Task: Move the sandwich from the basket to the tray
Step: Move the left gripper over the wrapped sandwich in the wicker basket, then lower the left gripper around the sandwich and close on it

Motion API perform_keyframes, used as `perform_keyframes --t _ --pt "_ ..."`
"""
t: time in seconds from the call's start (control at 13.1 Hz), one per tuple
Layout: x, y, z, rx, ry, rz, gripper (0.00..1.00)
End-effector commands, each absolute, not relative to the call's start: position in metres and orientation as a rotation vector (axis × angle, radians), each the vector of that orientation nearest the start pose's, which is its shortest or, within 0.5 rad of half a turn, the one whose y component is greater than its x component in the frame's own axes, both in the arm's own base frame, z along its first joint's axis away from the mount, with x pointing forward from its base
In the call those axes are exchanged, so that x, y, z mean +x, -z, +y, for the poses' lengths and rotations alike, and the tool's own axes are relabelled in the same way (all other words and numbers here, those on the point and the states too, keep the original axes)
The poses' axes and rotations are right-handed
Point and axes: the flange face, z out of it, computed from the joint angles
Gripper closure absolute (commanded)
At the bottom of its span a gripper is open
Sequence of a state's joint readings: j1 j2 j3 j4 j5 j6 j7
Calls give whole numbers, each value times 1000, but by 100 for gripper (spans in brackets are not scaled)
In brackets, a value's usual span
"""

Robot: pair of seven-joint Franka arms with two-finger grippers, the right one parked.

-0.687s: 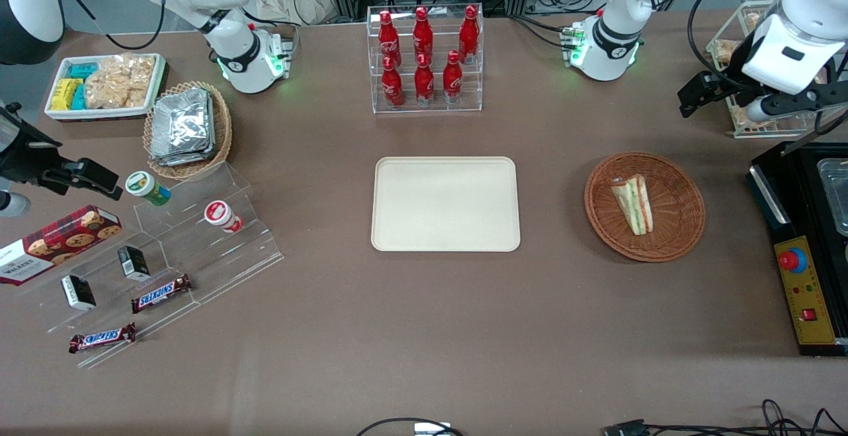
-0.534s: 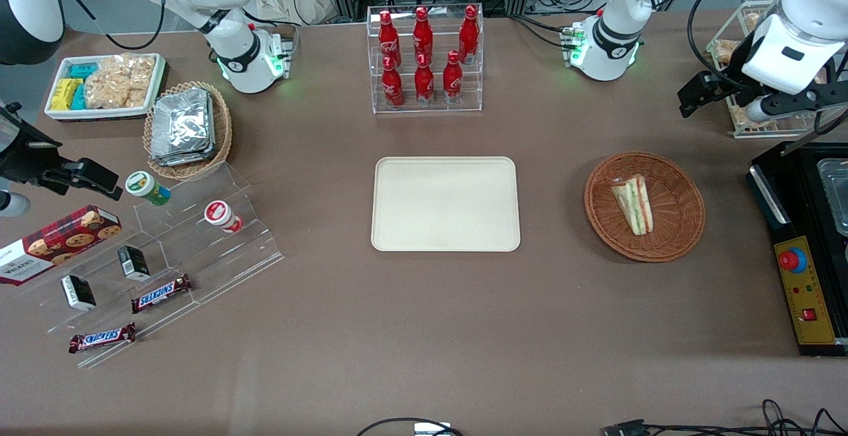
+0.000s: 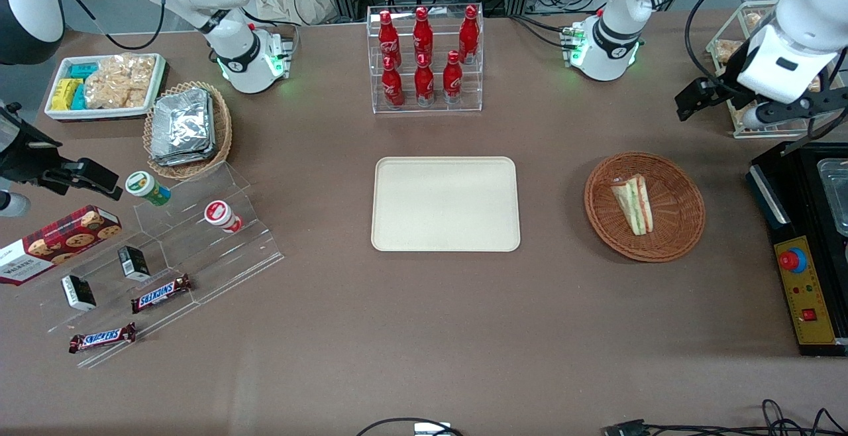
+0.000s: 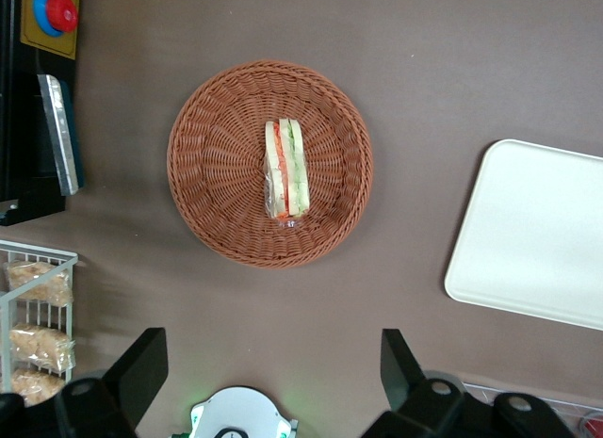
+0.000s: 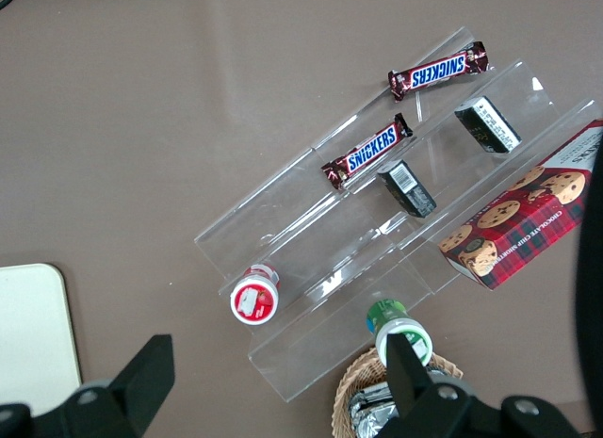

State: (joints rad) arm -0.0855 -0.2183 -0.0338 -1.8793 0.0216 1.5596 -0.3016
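The sandwich [image 3: 633,205] is a white-bread wedge with green, red and orange layers in clear wrap. It lies in the round reddish-brown wicker basket [image 3: 676,234]. Both also show in the left wrist view, the sandwich [image 4: 285,168] in the basket [image 4: 212,165]. The cream-beige tray [image 3: 445,204] lies flat at the table's middle, and its corner shows in the left wrist view [image 4: 532,233]. My left gripper [image 3: 753,114] hangs high above the table, farther from the front camera than the basket, toward the working arm's end. In the left wrist view the gripper [image 4: 271,367] is wide open and holds nothing.
A black machine [image 3: 805,250] with a red button stands beside the basket at the working arm's end. A wire rack [image 3: 742,65] with snack bags stands farther back. A clear rack of red bottles [image 3: 424,58] stands farther from the camera than the tray.
My left arm's wrist has lowered slightly. The sandwich, basket and tray have not moved.
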Motion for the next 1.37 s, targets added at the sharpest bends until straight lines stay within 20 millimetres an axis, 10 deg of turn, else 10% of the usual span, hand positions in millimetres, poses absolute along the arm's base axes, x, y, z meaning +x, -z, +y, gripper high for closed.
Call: perform_keyframes --t 0.0,0.92,1.3 --pt "476 -545 -55 -3073 -156 -308 0" --pt "484 -270 -53 -3075 -143 -360 0" --pt "482 -234 -41 -3015 -201 -278 0"
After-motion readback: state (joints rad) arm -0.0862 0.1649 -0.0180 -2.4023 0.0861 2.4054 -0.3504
